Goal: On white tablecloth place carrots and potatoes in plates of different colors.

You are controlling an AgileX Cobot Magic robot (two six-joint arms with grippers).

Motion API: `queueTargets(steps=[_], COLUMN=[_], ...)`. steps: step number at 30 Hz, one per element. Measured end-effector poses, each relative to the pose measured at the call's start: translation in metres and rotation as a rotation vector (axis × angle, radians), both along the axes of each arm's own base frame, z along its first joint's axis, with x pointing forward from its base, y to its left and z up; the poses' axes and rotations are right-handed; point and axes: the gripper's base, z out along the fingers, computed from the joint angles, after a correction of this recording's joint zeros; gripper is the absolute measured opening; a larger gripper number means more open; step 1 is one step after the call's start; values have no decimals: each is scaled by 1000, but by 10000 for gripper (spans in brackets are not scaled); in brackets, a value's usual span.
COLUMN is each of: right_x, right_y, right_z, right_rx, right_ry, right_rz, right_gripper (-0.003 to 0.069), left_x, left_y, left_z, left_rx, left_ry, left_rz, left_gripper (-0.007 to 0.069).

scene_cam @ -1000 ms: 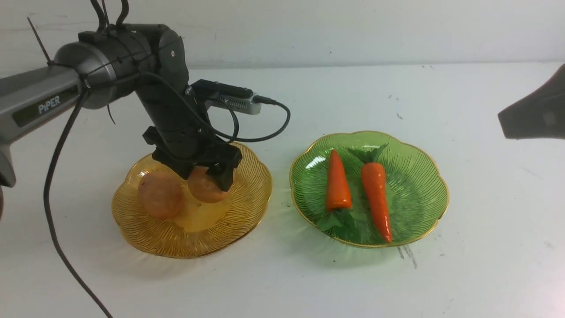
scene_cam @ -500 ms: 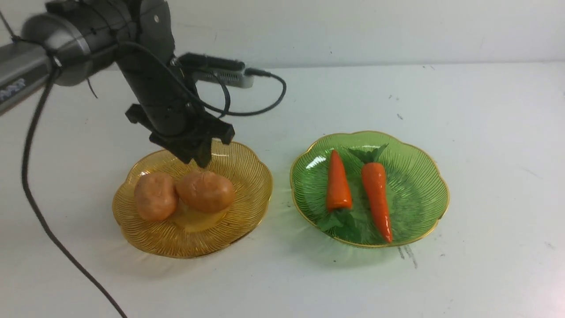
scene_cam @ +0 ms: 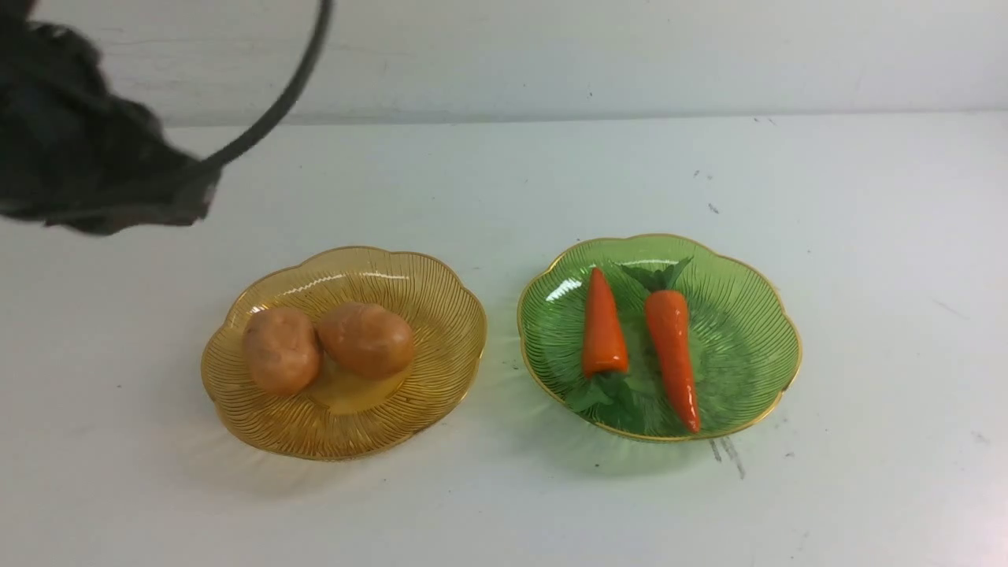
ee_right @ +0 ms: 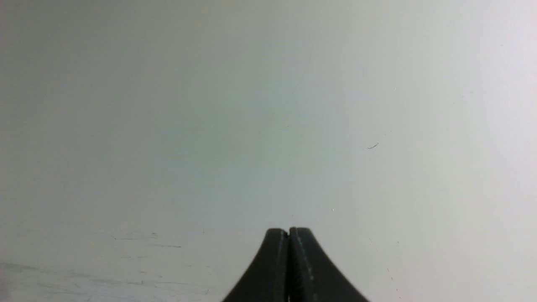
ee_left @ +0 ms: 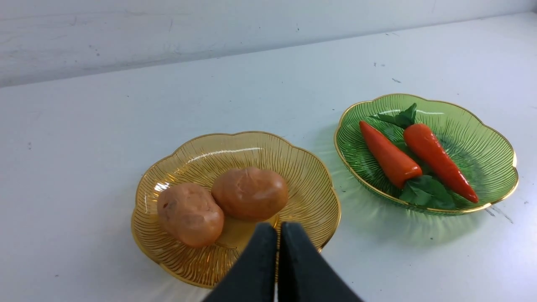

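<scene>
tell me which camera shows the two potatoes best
The left wrist view: both potatoes fill more of the picture, unobstructed, in the amber plate, surface dents visible. The front view shows them whole too but smaller. The right wrist view shows none, only white wall beyond the shut right gripper.

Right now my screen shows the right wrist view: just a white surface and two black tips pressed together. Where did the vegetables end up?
Observer: The potatoes lie side by side in the amber plate.
Operator: And the carrots?
Observer: The carrots lie in the green plate, with their leafy tops pointing opposite ways.
Operator: Is the other arm holding anything?
Observer: No. The left gripper is shut, with nothing between its fingers.
</scene>
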Motion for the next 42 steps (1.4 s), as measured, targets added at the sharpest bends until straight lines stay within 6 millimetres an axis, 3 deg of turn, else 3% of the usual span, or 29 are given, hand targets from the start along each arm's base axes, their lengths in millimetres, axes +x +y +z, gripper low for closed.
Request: queueTargets(steps=[20,26,30,35,37,42], right_x=[0,0,0,0,0,0], right_y=[0,0,0,0,0,0], right_z=[0,0,0,0,0,0], right_rx=[0,0,0,0,0,0], right_ry=[0,0,0,-1,-1,-1], right_rz=[0,0,0,-2,-2,-2], right_gripper=[-15,-15,-15,-15,-15,-15], left_x=[-4,-16,-22,-16,-16,-17], left_y=[4,14,23,26,27,27], left_z=[-5,-40,-101,-156,-168,-174], left_rx=[43,52,53,104,138,181], left_ry=[-29,-125,-206,-149,-111,-57], left_rz=[19,113,260,303,298,281], left_gripper=[-4,-4,-4,-4,-4,-4])
